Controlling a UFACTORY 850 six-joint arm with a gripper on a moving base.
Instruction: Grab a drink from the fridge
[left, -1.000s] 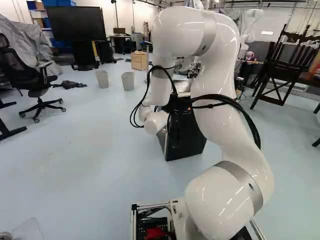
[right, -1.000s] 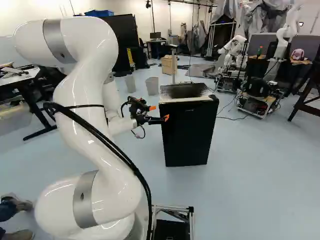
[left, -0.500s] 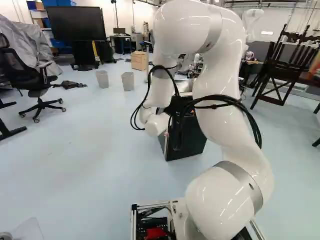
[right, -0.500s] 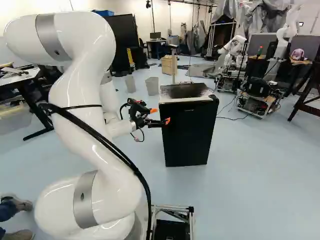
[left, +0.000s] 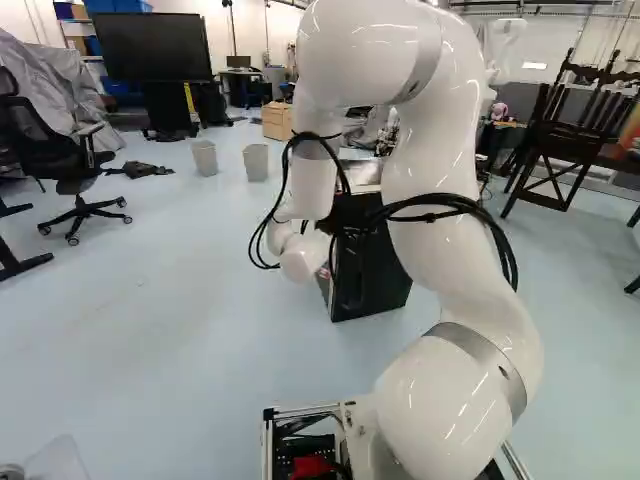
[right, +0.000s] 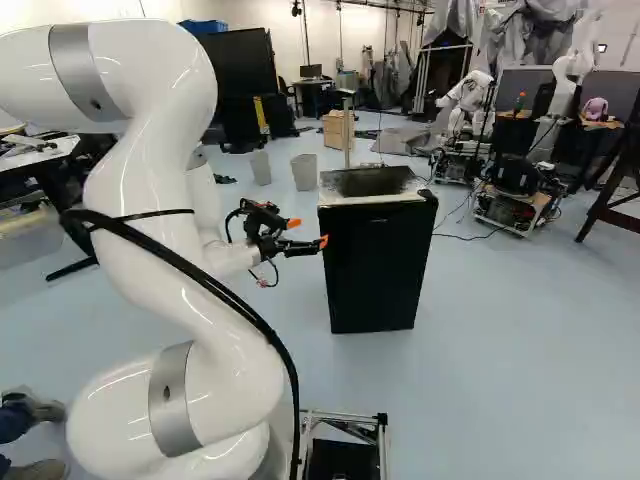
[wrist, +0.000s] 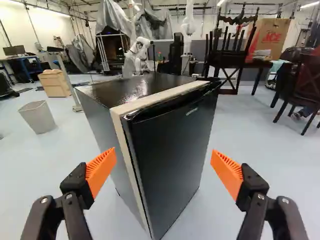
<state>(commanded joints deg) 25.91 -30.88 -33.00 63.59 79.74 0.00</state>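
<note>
Pale blue floor (right: 500, 330) stretches back to a cluttered far side, and on it, just ahead of the fingers (wrist: 100, 172), stands a small black fridge (wrist: 170, 175). No drink shows within reach; I'd guess it's inside, behind the closed door (wrist: 187, 150), so can or bottle, I can't tell. The fridge looks heavy and stiff enough to stay put under a modest pull, though a hard tug might drag it. The door looks glossy and probably slippery on its flat face; I'd take hold at the dark recess (wrist: 167, 111) along its top edge. A chilled drink may be slick too, and wants an even squeeze round its middle.

The fingers are spread wide, holding nothing. Cables (left: 270, 235) loop off the arm (right: 150, 240) and could snag as it swings. Past the fridge are two bins (right: 304, 172), a wooden cabinet (right: 334, 130) and another robot (right: 470, 97), all well back. The door's own swing looks the likelier obstacle.
</note>
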